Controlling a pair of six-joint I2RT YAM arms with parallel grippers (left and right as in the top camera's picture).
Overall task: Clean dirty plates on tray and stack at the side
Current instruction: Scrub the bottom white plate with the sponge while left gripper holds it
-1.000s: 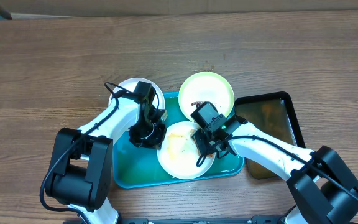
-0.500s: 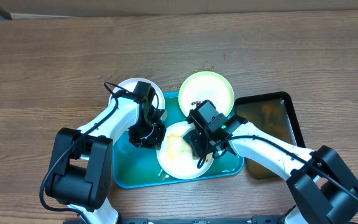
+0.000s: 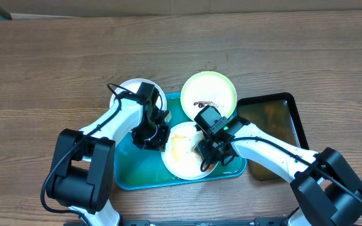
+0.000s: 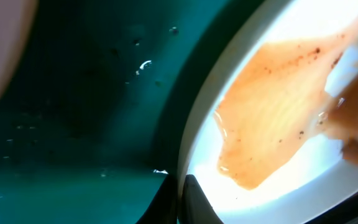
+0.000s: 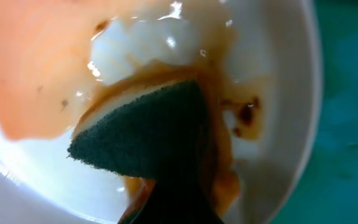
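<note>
A white plate [image 3: 182,154] with orange-brown liquid lies on the teal tray [image 3: 131,172]. My left gripper [image 3: 149,137] is shut on this plate's left rim; the left wrist view shows the fingers [image 4: 180,198] pinching the rim [image 4: 194,140]. My right gripper [image 3: 207,150] is shut on a dark green sponge [image 5: 145,127] and presses it onto the plate [image 5: 36,155] amid orange-brown liquid and brown smears. A second white plate [image 3: 131,93] sits at the tray's far left edge. A pale green plate [image 3: 209,91] with a brown smear sits at the far right edge.
A smaller black tray [image 3: 272,119] with brownish liquid lies right of the teal tray, partly under my right arm. The wooden table [image 3: 55,63] surrounds everything.
My right gripper has shifted the sponge across the white plate, first left, then back right and down. The plate has slid slightly right. The left gripper keeps its hold.
</note>
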